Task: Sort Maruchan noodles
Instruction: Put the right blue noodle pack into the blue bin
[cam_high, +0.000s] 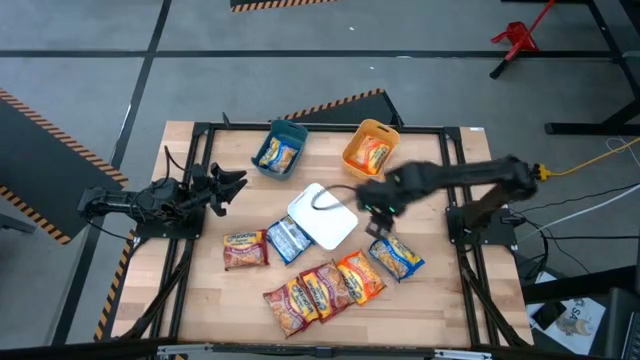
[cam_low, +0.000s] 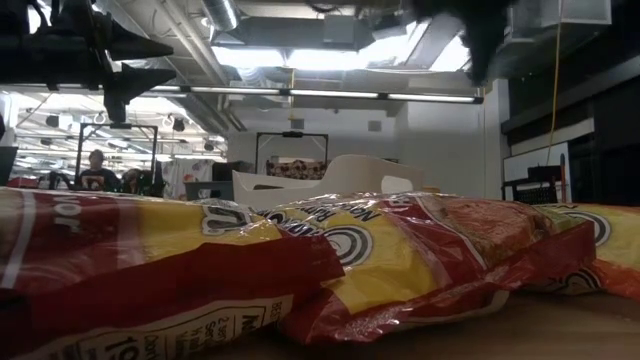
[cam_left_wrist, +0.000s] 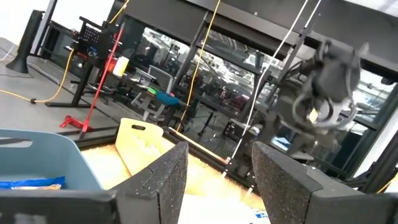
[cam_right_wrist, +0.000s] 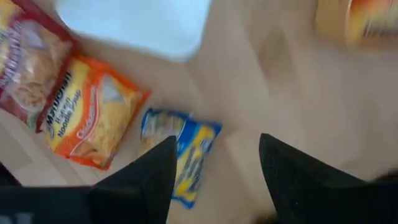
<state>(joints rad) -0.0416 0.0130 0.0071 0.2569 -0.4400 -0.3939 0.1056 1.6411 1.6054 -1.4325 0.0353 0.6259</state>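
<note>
While the right gripper (cam_high: 378, 215) hovers open and empty just left of the blue Maruchan packet (cam_high: 396, 257) near the table's right edge, I'd pinch its crimped edge – light, glossy, slippery – noodles crack

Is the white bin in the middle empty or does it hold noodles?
Empty: the white bin shows only its bare white inside, seen from above.

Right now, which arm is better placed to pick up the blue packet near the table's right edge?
The right. Its open right gripper hangs near the blue packet, which shows between its fingers in the wrist view. The left gripper waits, open, at the table's far left.
</note>
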